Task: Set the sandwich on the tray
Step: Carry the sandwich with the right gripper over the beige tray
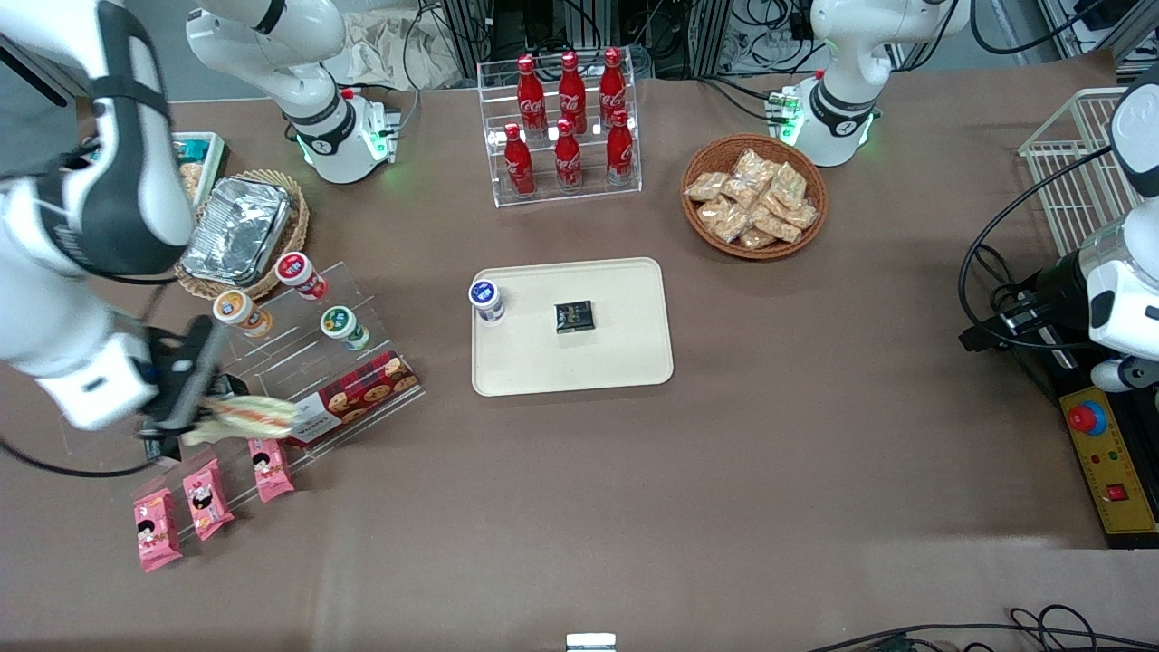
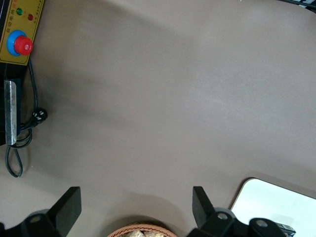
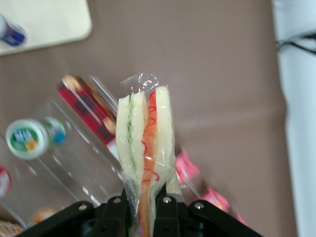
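Observation:
My right gripper (image 1: 201,412) is shut on the clear-wrapped sandwich (image 1: 249,418), pale bread with red-orange and green filling. It holds the sandwich above the clear display stand, toward the working arm's end of the table. In the right wrist view the sandwich (image 3: 145,143) stands out from between the black fingers (image 3: 117,210), pinched at one end by the gripper (image 3: 143,207). The cream-beige tray (image 1: 625,308) lies flat in the middle of the table. It carries a small blue-capped bottle (image 1: 486,301) and a small black packet (image 1: 573,316). A corner of the tray (image 3: 54,22) shows in the right wrist view.
A red tartan biscuit box (image 1: 358,397), capped cups (image 1: 342,328) and pink snack packs (image 1: 204,498) sit on the clear stand (image 1: 299,362) under the gripper. A foil container (image 1: 237,228) lies in a basket nearby. Cola bottles (image 1: 569,122) and a snack basket (image 1: 753,196) stand farther from the camera.

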Robot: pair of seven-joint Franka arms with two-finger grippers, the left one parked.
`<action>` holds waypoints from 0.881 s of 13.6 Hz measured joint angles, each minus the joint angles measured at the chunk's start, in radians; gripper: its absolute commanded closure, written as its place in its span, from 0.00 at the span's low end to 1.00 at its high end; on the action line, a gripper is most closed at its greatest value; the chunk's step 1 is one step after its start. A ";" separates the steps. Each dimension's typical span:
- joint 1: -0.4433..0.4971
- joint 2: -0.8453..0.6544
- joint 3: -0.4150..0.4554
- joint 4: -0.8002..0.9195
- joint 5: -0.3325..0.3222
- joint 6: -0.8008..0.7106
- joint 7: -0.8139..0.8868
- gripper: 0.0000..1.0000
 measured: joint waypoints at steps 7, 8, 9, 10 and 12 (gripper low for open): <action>0.033 0.171 0.251 0.000 -0.094 0.123 0.229 1.00; 0.050 0.193 0.267 0.001 -0.128 0.143 0.299 1.00; 0.066 0.216 0.289 0.001 -0.184 0.154 0.370 1.00; 0.079 0.243 0.323 0.000 -0.245 0.160 0.433 1.00; 0.097 0.302 0.397 0.000 -0.306 0.170 0.527 1.00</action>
